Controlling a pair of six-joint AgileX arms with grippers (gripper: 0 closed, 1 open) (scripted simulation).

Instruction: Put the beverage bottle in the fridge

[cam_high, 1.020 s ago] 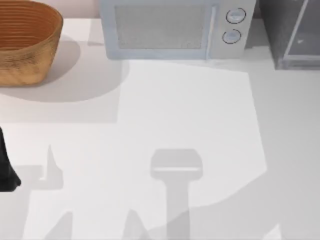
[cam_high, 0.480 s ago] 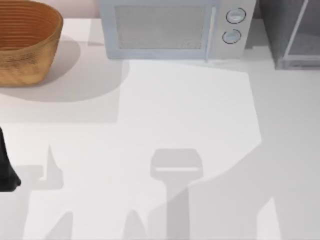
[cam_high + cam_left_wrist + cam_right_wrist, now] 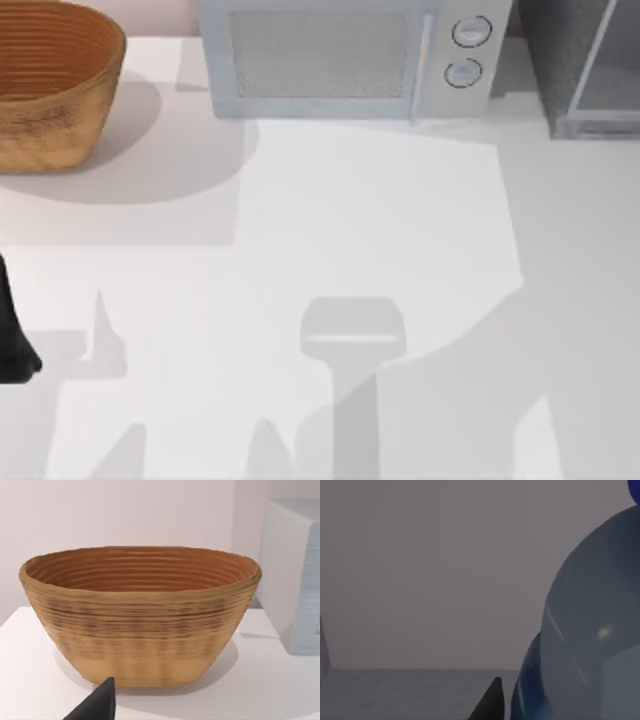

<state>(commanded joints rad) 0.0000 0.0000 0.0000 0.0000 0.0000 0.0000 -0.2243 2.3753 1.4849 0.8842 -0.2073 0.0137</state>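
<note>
The beverage bottle (image 3: pixel 590 645) looms large in the right wrist view, clear-bodied, with a sliver of its blue cap (image 3: pixel 635 492) and some blue label low down. My right gripper (image 3: pixel 520 705) is shut on it, and one dark fingertip (image 3: pixel 489 702) shows beside it. Behind the bottle are a plain grey wall and floor. The fridge (image 3: pixel 575 60), dark grey with a pale frame, stands at the table's back right corner in the top view. My left arm (image 3: pixel 12 340) is parked at the left edge, with its gripper (image 3: pixel 97 705) facing the basket.
A woven wicker basket (image 3: pixel 45 85) stands at the back left. A pale microwave (image 3: pixel 340 55) with a mesh window and two dials sits at the back middle, next to the fridge. The white table (image 3: pixel 350 220) stretches in front of them.
The right arm's shadow on the table's lower right has shifted and widened. A small speck seen one second ago in the fridge opening is gone. The left arm has not moved.
</note>
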